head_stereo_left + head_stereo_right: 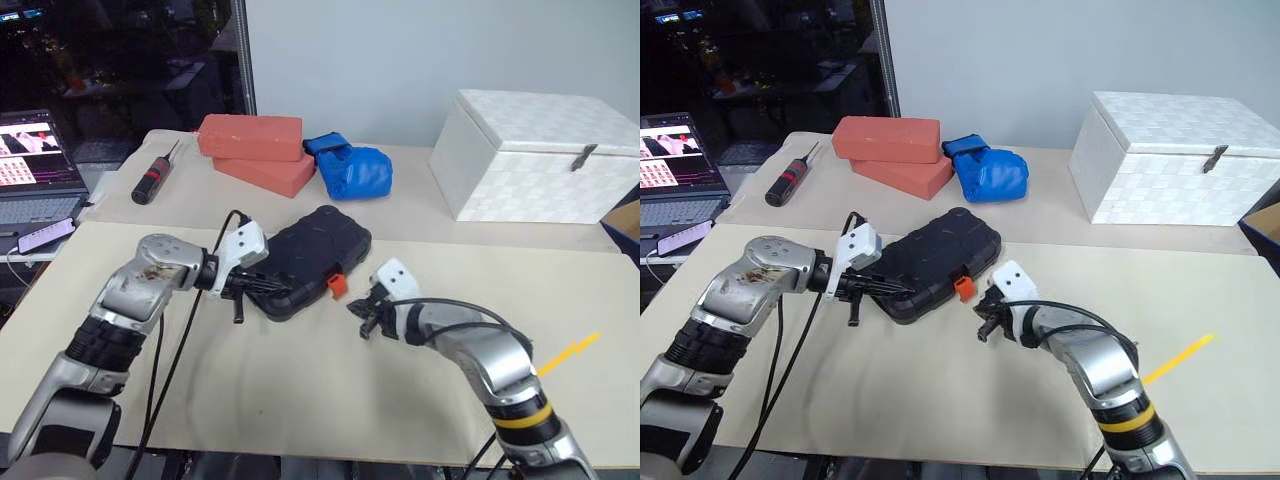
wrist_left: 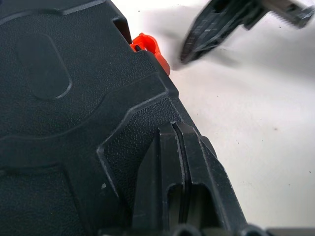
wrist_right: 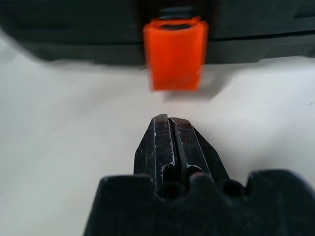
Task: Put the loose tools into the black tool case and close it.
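A lab test bench: padded table [image 1: 300, 400], laptop [image 1: 35, 165], foam bricks [image 1: 250, 137] as props.

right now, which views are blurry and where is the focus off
Right wrist view: the orange latch and the black tool case are soft, the right hand sharp. Left wrist view: the right hand is smeared, the case surface crisp. Head views: sharp, with soft shadows on the table.

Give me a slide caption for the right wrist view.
Shut right gripper aimed at the orange latch of the closed black tool case, a short gap between them.
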Robot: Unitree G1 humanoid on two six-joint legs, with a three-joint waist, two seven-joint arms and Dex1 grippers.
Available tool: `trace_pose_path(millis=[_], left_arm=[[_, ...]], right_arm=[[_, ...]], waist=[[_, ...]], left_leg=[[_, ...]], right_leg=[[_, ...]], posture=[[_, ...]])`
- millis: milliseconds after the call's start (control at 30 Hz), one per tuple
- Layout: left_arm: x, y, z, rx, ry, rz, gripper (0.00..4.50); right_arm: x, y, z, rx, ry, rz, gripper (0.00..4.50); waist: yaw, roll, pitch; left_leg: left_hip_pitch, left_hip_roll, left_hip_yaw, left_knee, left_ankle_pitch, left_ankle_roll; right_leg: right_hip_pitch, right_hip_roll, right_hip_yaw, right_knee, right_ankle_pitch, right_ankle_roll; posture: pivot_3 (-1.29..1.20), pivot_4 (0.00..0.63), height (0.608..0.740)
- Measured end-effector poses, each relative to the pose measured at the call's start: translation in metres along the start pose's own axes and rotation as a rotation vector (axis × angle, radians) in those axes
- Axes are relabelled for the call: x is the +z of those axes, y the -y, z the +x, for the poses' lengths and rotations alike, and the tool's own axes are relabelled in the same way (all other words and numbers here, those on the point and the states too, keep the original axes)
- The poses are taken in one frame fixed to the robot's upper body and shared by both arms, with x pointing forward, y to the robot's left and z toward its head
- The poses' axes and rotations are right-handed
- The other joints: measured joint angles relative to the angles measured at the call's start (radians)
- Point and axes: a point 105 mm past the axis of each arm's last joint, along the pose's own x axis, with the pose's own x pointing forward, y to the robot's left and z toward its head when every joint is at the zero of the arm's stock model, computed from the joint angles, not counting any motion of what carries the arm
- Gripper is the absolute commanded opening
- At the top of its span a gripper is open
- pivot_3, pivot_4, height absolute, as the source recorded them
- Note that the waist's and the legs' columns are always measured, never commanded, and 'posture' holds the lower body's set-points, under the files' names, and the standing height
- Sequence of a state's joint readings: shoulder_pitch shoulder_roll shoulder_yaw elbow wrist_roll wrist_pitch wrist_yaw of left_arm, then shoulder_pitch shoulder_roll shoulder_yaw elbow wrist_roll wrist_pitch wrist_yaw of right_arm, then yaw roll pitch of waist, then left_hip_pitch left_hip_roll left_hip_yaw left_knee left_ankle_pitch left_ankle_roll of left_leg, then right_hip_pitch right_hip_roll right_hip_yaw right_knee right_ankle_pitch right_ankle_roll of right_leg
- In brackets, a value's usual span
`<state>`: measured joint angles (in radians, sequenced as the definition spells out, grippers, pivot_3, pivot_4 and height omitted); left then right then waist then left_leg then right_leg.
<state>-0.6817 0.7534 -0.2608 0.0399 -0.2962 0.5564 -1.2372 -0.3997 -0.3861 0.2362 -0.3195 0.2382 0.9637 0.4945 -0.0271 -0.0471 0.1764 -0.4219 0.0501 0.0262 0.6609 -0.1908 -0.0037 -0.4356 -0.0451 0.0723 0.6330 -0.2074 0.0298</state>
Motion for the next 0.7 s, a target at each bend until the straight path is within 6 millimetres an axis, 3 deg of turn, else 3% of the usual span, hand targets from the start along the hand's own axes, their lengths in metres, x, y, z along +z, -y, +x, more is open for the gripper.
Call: trace_pose_path(millis=[300, 700], left_arm=[[-0.001, -0.003, -0.001, 0.009, -0.010, 0.008, 0.00], [-0.003, -0.003, -0.002, 0.024, -0.004, -0.001, 0.00]], right_arm=[[0.012, -0.003, 0.021, -0.005, 0.042, 0.036, 0.03], [0.018, -0.004, 0.025, -0.003, 0.082, 0.062, 0.03]], waist=[[-0.013, 0.000, 0.000], [-0.018, 0.000, 0.000]], left_leg=[[-0.001, 0.000, -0.001, 0.000, 0.000, 0.000], [0.000, 0.000, -0.001, 0.000, 0.000, 0.000]], right_leg=[[0.000, 0.001, 0.000, 0.000, 0.003, 0.007], [0.000, 0.001, 0.000, 0.001, 0.003, 0.007]], posture=[[0.00, 0.150, 0.740], [0.00, 0.150, 0.740]])
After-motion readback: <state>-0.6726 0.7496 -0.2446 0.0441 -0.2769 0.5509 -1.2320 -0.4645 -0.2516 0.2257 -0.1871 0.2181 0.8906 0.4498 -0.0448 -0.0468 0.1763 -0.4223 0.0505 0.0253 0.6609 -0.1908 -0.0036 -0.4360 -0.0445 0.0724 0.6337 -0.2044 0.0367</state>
